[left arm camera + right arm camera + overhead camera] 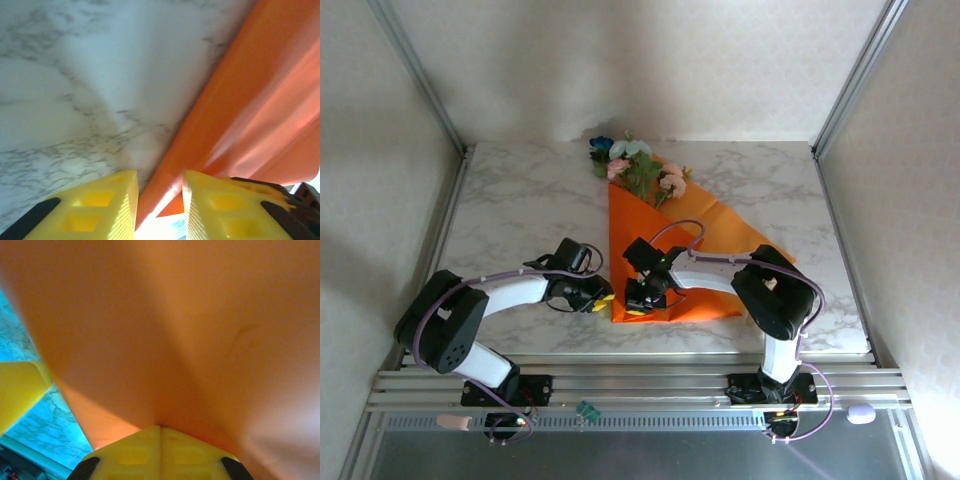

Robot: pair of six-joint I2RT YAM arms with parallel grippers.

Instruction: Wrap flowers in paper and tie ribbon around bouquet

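Two claws down at the near end of the paper [720, 228], close together. Bright orange, spread across the table [520, 210] and folded into a long wedge: a narrow band along the left side, a wider flap reaching out to the right. Flowers [638, 168] at the far end of the paper, with pink, white, pale-green and one blue bloom poking past its far edge. Left claw [604, 298] right at the left edge of the paper, by its near corner. Seen from the left wrist, yellow fingers [112, 207] standing partly apart, with the rolled left edge of the paper running down into the gap and seeming to fill it. Cannot tell whether pinching that edge or merely straddling it. Right claw [637, 308] on the paper itself, just right of the left claw and close to the near edge. Seen from the right wrist, clenched, fingertips meeting in a tight seam, the sheet fanning up and outward from that very seam, so grasping the paper. One yellow finger of the left claw there too, just left of the raised paper, with marbled table beneath. Right flap of the paper lying flat, well apart from both claws.
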